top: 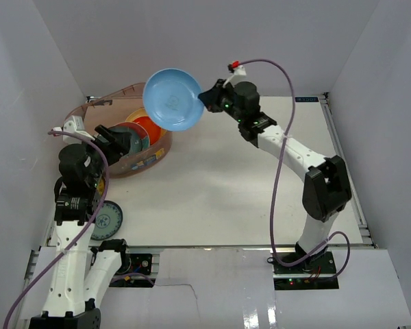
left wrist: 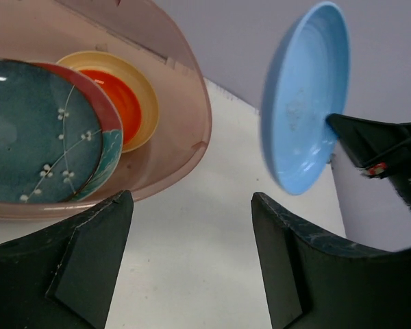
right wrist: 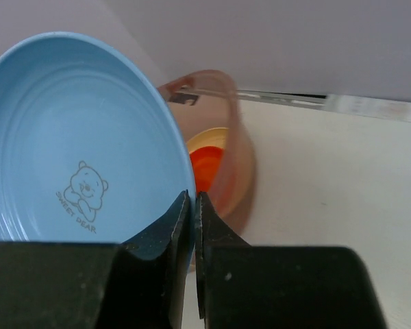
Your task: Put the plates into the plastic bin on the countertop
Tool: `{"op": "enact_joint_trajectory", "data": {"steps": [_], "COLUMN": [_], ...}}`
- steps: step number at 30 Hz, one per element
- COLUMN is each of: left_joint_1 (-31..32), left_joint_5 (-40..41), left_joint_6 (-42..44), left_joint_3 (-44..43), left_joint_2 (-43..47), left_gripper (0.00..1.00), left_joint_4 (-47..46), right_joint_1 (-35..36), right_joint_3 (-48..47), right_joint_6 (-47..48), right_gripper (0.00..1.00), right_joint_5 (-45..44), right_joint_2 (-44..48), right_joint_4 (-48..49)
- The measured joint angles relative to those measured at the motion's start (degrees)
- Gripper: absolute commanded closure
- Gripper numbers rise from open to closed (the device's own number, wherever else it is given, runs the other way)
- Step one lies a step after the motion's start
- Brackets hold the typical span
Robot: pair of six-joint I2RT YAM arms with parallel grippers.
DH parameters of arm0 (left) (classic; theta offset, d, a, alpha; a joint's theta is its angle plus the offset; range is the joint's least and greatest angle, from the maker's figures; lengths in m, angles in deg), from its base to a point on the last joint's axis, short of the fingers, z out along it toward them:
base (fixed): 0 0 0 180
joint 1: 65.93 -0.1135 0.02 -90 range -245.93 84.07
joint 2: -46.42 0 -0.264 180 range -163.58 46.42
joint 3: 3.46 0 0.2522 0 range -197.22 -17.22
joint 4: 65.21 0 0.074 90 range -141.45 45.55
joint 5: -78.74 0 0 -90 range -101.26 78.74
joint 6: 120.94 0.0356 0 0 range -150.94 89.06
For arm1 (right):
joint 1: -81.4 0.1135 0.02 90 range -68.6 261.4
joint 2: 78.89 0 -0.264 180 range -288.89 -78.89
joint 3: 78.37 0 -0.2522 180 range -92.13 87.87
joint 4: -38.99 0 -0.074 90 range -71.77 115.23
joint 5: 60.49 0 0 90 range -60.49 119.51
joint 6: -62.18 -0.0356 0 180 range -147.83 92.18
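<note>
Our right claw pinches the blue plate by its rim, jaws nearly closed on the edge, with the plate standing on its side in the air. We should carry it over the plastic bin, just beyond and below the claw, and lower it before releasing. Our left claw hangs wide open and empty by the bin's rim.

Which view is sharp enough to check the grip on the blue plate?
Right wrist: blue plate sharp, bear print legible, rim pinched in the right gripper; the plastic bin behind is smeared. Left wrist: plate blurred, left gripper in dark shadow. Top external: even light, pinch too small to judge.
</note>
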Motion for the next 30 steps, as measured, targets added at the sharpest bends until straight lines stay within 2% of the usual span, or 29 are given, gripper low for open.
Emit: {"op": "enact_joint_trajectory", "data": {"steps": [6, 7, 10, 11, 14, 17, 20, 26, 30], "left_joint_1": [0.7, 0.9, 1.4, 1.5, 1.6, 1.6, 1.6, 1.6, 1.6], "left_joint_5": [-0.1, -0.2, -0.3, -0.2, 0.7, 1.5, 1.7, 2.0, 2.1], "left_joint_6": [-1.7, -1.9, -1.9, -1.7, -0.9, -0.3, 0.1, 0.6, 1.1], "left_joint_3": [-4.5, -5.0, -5.4, -5.4, -5.4, -5.1, -3.9, -1.0, 0.3], "left_joint_2": [-1.9, -2.4, -3.4, -3.7, -3.8, -3.3, -3.1, -3.3, -3.8], "left_gripper": [0.18, 0.18, 0.18, 0.17, 0.16, 0.16, 0.16, 0.16, 0.16], "left_joint_4": [-3.1, -3.6, -4.2, -4.1, -3.3, -3.1, -3.1, -2.1, -1.9], "right_joint_1": [10.6, 11.8, 14.9, 15.6, 16.7, 16.3, 15.3, 13.3, 12.3], "right_joint_3": [-19.4, -24.1, -40.5, -45.0, -44.9, -36.0, -33.0, -38.2, -43.5], "right_joint_6": [1.8, 2.4, 4.6, 5.6, 8.6, 11.8, 15.5, 20.4, 20.7], "right_gripper": [0.92, 0.87, 0.41, 0.2, 0.06, 0.03, 0.02, 0.02, 0.14], "right_joint_5": [-1.9, -2.7, -5.1, -5.7, -7.7, -10.4, -14.7, -20.4, -20.7], "right_joint_2": [-14.9, -18.2, -29.7, -32.8, -34.2, -30.1, -28.1, -29.6, -33.8], "right_joint_4": [-5.1, -7.4, -14.0, -16.0, -19.4, -19.3, -20.0, -20.6, -20.4]}}
